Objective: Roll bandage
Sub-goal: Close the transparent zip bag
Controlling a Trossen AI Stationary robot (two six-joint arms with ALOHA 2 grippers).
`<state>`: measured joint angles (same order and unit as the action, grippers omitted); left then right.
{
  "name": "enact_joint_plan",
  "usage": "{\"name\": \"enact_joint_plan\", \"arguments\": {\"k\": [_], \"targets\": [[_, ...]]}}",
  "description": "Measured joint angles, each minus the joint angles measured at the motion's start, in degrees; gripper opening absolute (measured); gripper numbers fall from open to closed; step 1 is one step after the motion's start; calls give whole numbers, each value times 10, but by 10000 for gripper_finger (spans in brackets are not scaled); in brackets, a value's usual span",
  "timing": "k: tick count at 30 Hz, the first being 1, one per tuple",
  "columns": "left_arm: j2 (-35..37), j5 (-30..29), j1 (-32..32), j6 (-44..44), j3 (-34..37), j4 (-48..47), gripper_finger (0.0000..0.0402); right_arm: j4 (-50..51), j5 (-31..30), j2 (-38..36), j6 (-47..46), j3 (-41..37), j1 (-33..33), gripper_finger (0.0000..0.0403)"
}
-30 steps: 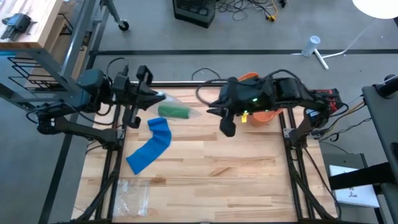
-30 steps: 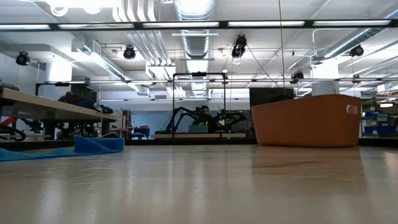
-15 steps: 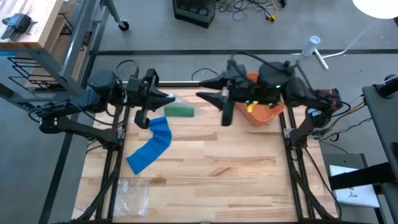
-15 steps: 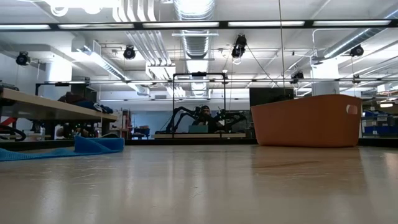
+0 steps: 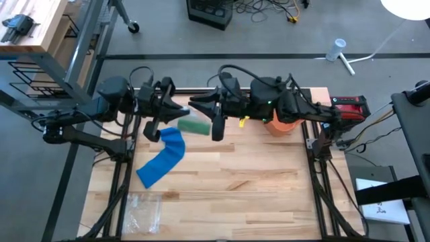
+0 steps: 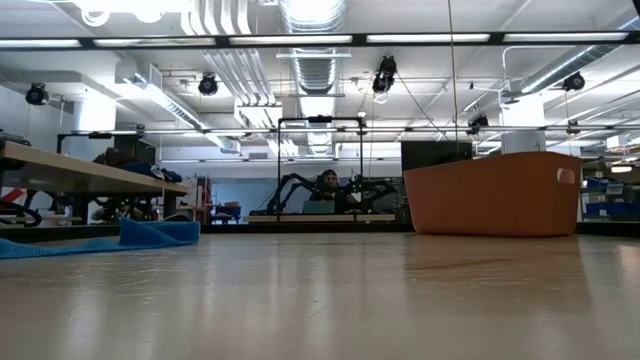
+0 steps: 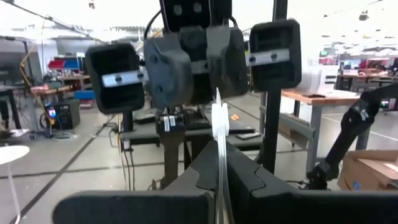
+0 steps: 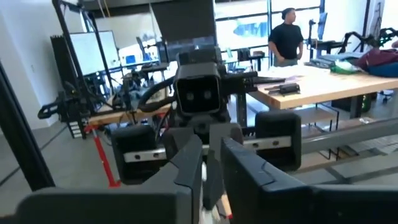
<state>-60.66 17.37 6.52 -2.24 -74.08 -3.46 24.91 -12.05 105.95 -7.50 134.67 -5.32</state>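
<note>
The left gripper [image 5: 180,109], shut on a clear plastic bag [image 5: 191,116] holding a green roll [image 5: 194,125], meets the right gripper [image 5: 195,102] at upper centre. Whether the right's nearly closed fingers hold it, I cannot tell. Unpacking seems in hand; the blue bandage [image 5: 162,158] lies unrolled at left, and next the bag needs pulling open.

Bright, even overhead strip lighting [image 6: 300,40], blown-out glare behind the soft-focus left wrist view, faint shadows.

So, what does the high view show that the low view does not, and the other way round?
Only the high view: both arms, with the left gripper and the right gripper meeting by the green roll in its clear wrapper, and an empty clear bag. Only the low view: the room behind, with another robot rig. Both: the blue bandage, orange bin and table.
</note>
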Motion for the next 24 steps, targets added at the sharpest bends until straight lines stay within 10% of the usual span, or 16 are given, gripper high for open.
{"name": "enact_joint_plan", "arguments": {"k": [24], "targets": [[3,1,0,-19,0,5,0,0,4,16,44,0,-2,60]]}}
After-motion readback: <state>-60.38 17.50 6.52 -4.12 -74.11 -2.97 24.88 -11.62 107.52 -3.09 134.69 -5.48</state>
